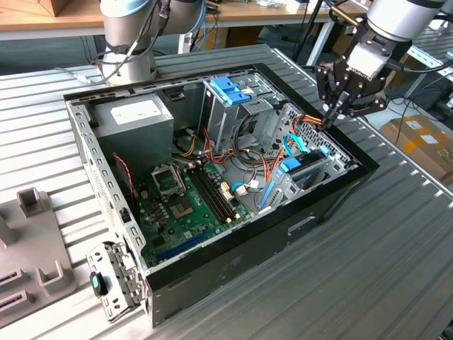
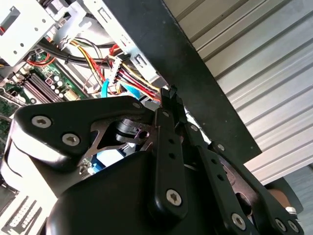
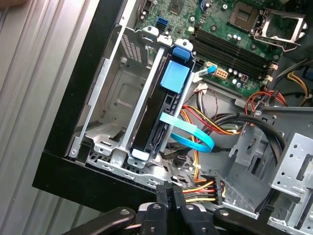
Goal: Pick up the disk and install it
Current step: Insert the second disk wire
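The disk (image 3: 155, 115) stands on edge in a slot of the metal bay at the corner of the open computer case (image 1: 233, 265). Its dark edge and its blue side rail (image 3: 174, 77) face up. In the exterior view the disk (image 1: 310, 170) sits by the case's right wall. My gripper (image 1: 331, 117) hangs over the case's back right corner, apart from the disk, at a bundle of orange and yellow wires (image 3: 203, 188). In both wrist views the gripper (image 3: 171, 190) (image 2: 171, 95) is nearly shut with the wires between its fingertips.
A flat blue ribbon cable (image 3: 190, 134) loops beside the disk. A bare bay slot (image 3: 117, 98) lies beside it toward the black case wall. Inside the case are the motherboard (image 1: 187, 205), a grey power-supply box (image 1: 134, 117) and a drive cage with a blue latch (image 1: 230, 91). A grey fixture (image 1: 28, 234) lies outside.
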Robot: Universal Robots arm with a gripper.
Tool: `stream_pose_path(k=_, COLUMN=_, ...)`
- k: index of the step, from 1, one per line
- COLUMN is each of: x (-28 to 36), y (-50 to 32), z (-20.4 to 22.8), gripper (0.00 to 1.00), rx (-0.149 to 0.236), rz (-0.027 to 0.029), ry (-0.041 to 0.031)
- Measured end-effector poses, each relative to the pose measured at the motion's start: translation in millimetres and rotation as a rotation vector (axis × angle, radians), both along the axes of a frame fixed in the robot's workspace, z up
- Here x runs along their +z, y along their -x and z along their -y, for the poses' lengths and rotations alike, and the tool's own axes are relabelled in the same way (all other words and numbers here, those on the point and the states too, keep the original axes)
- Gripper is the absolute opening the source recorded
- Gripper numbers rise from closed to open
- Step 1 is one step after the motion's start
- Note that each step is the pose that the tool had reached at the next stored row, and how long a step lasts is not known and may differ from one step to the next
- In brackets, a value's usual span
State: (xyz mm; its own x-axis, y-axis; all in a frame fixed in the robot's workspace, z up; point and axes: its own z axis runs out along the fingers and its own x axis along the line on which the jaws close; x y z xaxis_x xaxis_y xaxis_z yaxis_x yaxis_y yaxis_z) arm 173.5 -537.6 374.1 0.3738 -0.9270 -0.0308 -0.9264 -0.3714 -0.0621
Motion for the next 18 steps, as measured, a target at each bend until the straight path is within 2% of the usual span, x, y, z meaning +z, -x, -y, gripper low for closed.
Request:
stream_pose_path(k=8, x=-0.1, y=2.1, z=0.0, gripper=0.16, rx=-0.004, rz=-0.0001, ry=-0.0001)
stream_pose_path(k=11, x=-0.4, y=2.0, z=0.0, gripper=0.16, rx=-0.053, rz=0.0000, ry=-0.0001)
stream_pose_path(k=16, x=-0.9, y=2.4, z=0.0, gripper=0.16, rx=-0.165, rz=0.0000, ry=0.0000)
stream_pose_path(k=18, x=-1.1, y=4.4, z=0.0, gripper=0.16, rx=-0.187, rz=-0.0001, ry=0.0002)
